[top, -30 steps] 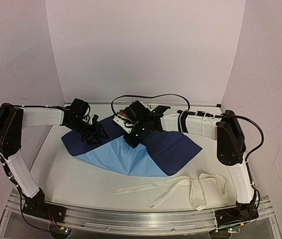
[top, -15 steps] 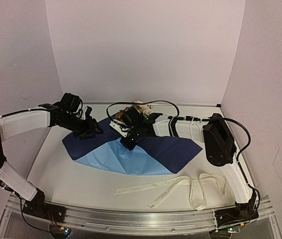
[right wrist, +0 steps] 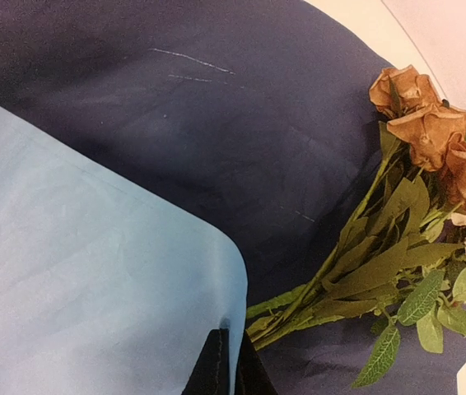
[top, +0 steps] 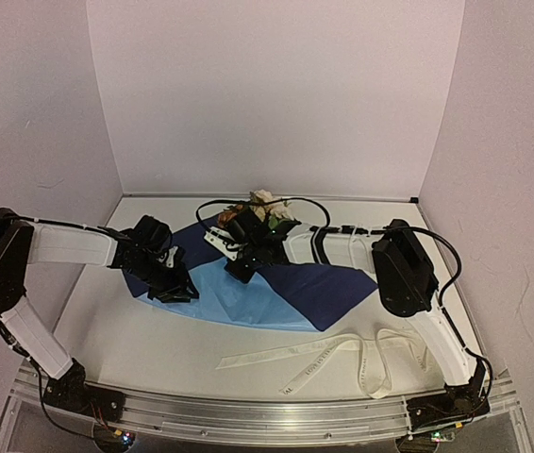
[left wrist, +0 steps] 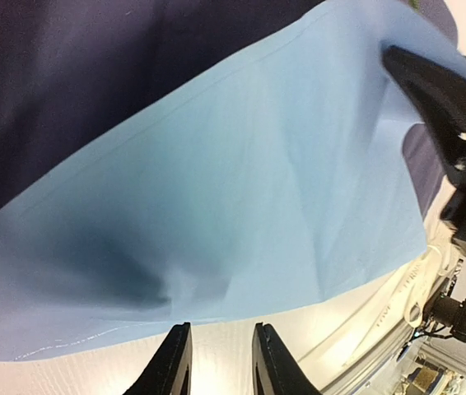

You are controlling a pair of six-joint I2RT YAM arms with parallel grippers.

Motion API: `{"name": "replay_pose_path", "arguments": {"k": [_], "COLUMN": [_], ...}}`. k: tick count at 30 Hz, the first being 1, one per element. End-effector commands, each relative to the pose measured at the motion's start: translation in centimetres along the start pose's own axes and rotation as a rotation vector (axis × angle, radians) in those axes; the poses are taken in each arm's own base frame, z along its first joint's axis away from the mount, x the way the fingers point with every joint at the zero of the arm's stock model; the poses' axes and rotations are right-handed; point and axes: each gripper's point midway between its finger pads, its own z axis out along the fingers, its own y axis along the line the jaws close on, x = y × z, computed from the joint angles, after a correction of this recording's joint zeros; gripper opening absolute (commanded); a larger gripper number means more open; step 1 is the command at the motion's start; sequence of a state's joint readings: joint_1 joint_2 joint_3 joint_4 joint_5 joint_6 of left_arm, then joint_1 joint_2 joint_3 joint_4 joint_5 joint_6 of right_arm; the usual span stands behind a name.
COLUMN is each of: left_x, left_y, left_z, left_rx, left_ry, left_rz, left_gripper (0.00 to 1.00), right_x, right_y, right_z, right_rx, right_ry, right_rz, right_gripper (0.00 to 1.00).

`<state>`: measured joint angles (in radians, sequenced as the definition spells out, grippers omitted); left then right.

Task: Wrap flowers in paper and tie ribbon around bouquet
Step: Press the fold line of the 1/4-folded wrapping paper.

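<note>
At the centre of the white table (top: 135, 344), the large thin blue paper sheet (top: 328, 283) lies flat, dark face up, with one light-blue flap folded over on the near side. The small bunch of cream, peach and rust-brown flowers with green leaves and stems (top: 262, 201) rests on the far part of the paper sheet. Its blooms point away from the arms and it is not yet covered.

Step in hand, as judged: the first fold of the wrap.

- Right gripper (right wrist: 226, 337): clenched on the corner edge of the light-blue flap, just beside the stem ends of the flowers (right wrist: 398, 247).
- Left gripper (left wrist: 221, 329): low at the near-left edge of the flap. The jaws stand narrowly apart with bare table between them and hold nothing. The paper edge lies just ahead of the fingertips.

Next move, as judged: the left gripper must get one finger under the thin edge before closing, because the sheet lies flat and may slide. Both grippers must then carry the flap over the stems without dragging the flowers.

The long flat cream-white ribbon (top: 319, 354) lies in loose loops at the near right, apart from the paper sheet. Tying is not yet begun.

The table surface is smooth and matte. Plain pale walls (top: 276, 94) enclose it on three sides. A metal rail (top: 267, 415) at the near edge carries both arm bases.
</note>
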<state>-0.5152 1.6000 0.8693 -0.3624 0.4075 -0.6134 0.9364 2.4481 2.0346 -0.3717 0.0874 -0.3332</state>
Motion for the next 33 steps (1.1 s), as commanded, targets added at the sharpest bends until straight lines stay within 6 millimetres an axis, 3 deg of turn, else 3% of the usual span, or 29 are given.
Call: {"name": "replay_pose_path", "arguments": {"k": [1,5,9,11,17,20,23,26,30,33], "left_x": [-1.1,-0.6,-0.5,-0.3,0.4,0.5,0.8,1.0,1.1,1.2], "left_y": [0.5,1.7,2.7,3.1,4.2,4.5,4.8,4.8,4.9,5.0], "left_z": [0.9,2.1,2.7,2.9,3.4,3.3,3.3,3.2,3.2,3.2], "left_rx": [-0.017,-0.046,-0.081,-0.096,-0.123,-0.133,-0.138,-0.134,-0.134,-0.133], "left_ry": [-0.038,-0.015,-0.011,-0.008,0.004,-0.004,-0.007,-0.011,-0.01,-0.01], "left_rz": [-0.013,-0.045,-0.074,-0.091,-0.144,-0.163,-0.179,-0.192,-0.198,-0.199], "left_gripper": [0.25,0.21,0.18,0.18,0.16,0.15,0.15,0.15,0.15,0.15], "right_x": [-1.7,-1.6,-1.8,-2.0,-0.8,1.4,3.4,5.9,9.1,10.6], "right_y": [-1.7,-2.1,-2.6,-2.8,-3.3,-2.6,-1.9,-0.6,0.6,1.7], "right_z": [-0.4,-0.7,-1.8,-2.9,-9.4,-12.4,-15.4,-17.1,-17.7,-17.4], "right_rx": [0.058,0.066,0.074,0.073,0.034,-0.006,-0.061,-0.157,-0.224,-0.276], "right_ry": [-0.047,-0.048,-0.053,-0.058,-0.002,0.046,0.099,0.173,0.261,0.321], "right_rz": [-0.011,0.007,0.054,0.086,0.246,0.332,0.459,0.633,0.803,0.88], "right_gripper": [0.0,0.04,0.28,0.47,0.84,0.97,0.98,0.98,0.97,0.89]}}
